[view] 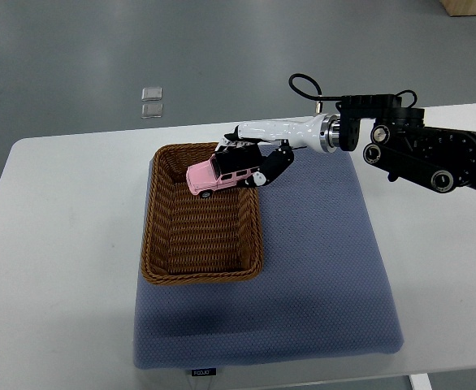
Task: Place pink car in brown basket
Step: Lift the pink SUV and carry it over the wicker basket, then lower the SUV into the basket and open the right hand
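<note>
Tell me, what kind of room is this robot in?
Probably a robot lab or test room. A plain white table stands on a bare grey floor, with just a blue mat, a brown basket and a pink car in the right hand.

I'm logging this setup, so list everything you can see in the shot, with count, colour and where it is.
pink car: one, pink, held above the basket's far end
brown basket: one, brown wicker, on the mat's left part
mat: one, blue-grey, on the table
table: one, white
small clear squares: two, on the grey floor beyond the table
right hand: one, white and black, shut on the car; arm enters from the right
</note>
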